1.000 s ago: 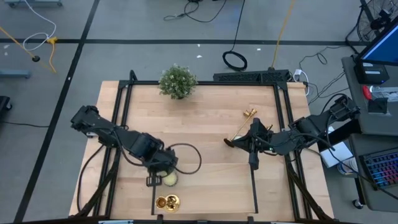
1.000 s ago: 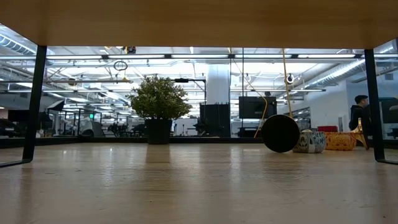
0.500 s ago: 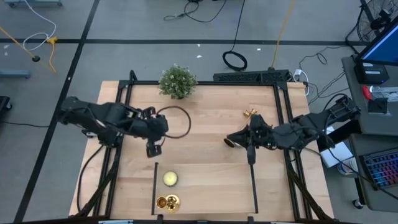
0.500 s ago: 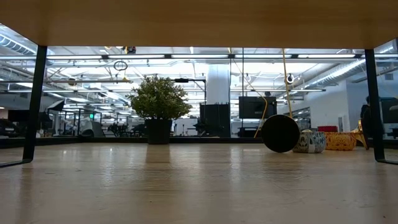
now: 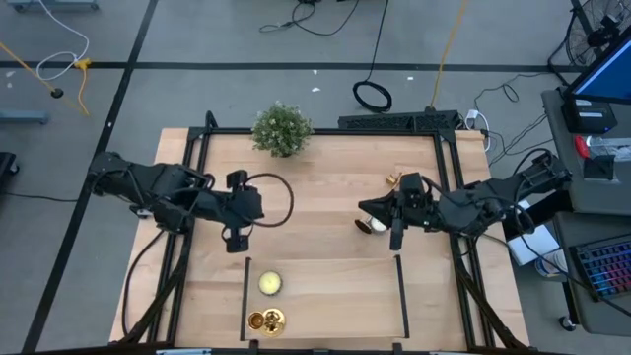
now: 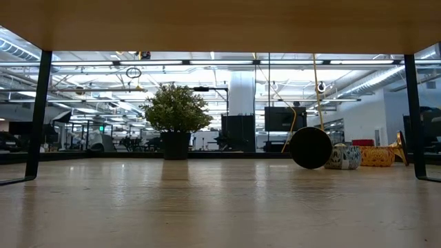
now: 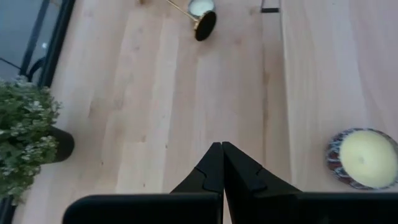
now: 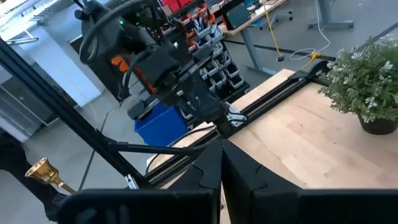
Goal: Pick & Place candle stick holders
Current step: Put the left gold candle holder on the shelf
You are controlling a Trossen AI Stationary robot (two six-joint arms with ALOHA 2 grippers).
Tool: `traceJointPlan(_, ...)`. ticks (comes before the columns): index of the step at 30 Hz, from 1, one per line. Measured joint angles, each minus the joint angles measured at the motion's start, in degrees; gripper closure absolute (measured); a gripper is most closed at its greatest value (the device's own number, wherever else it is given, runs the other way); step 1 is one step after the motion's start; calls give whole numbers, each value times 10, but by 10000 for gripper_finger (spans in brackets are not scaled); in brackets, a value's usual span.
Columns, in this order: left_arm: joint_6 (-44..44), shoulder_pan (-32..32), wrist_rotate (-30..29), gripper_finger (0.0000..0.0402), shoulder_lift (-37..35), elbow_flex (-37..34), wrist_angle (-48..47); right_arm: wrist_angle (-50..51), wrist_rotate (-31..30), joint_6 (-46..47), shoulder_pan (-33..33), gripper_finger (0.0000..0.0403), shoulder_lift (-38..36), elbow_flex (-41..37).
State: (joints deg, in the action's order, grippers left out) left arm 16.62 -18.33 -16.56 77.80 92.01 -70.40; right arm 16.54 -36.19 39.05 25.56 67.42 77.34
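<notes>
One candle stick holder lies on its side right of the table's middle. The dark round underside of its base (image 5: 364,227) (image 7: 205,26) (image 6: 310,147) faces the near edge. Its gold stem (image 7: 183,10) runs off toward the far right. My right gripper (image 5: 367,210) (image 8: 221,147) hovers level above it, shut and empty. More gold holders (image 5: 264,320) stand at the near edge. My left gripper (image 5: 256,205) (image 7: 222,144) hangs shut and empty over the table's left half, slanting down toward the right. A gold flared end (image 8: 40,169) shows beside my right gripper; what it rests on is hidden.
A bushy potted plant (image 5: 282,129) stands at the far edge. A yellow candle in a patterned dish (image 5: 269,284) (image 7: 365,158) sits near the front. A white candle dish (image 5: 377,225) (image 6: 342,156) sits beside the lying holder's base. Two dark metal shelf legs run to the near edge.
My left gripper has risen from the yellow candle near the front and drawn back toward the far left, tipping less steeply down. The candle stays where it was. My right gripper has tipped up to level and risen slightly, uncovering the white candle dish.
</notes>
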Motion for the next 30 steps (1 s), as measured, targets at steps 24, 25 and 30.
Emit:
traceJointPlan(24,87,-62,86,401,6,0,-33,-17,3,-22,2,403,33,0)
traceJointPlan(25,93,-67,81,401,6,0,-33,-17,3,-22,5,403,33,0)
traceJointPlan(30,119,-99,81,401,6,0,-32,-17,2,-22,8,403,33,0)
